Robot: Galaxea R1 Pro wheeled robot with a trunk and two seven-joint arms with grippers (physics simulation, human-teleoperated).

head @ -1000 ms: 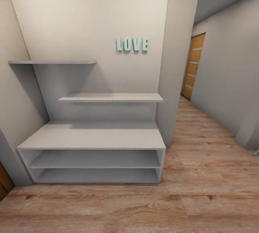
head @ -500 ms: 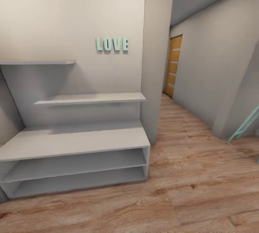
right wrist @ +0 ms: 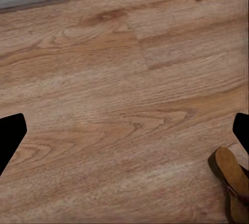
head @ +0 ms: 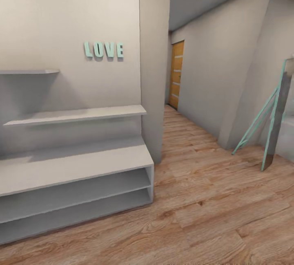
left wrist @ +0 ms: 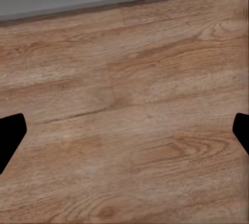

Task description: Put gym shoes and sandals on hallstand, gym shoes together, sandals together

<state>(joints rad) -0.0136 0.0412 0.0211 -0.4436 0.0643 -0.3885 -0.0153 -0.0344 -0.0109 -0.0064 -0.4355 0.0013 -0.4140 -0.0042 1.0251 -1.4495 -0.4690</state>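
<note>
Currently in transit: hallstand (head: 77, 162) at nine o'clock in head view, bench top and both low shelves bare, no footwear racked yet. One sandal (right wrist: 232, 182) lying flat on corridor floor (head: 212, 199), at five o'clock in right wrist view, well apart from rack corner. Left gripper (left wrist: 124, 136) and right gripper (right wrist: 124, 136) both spread wide, holding nothing, presumably ready for pickup.

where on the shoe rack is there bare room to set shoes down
The hallstand's bench top lies bare from wall to pillar, as do both low open shelves beneath. Nothing looks crowded; a sandal lies on the corridor floor.
</note>
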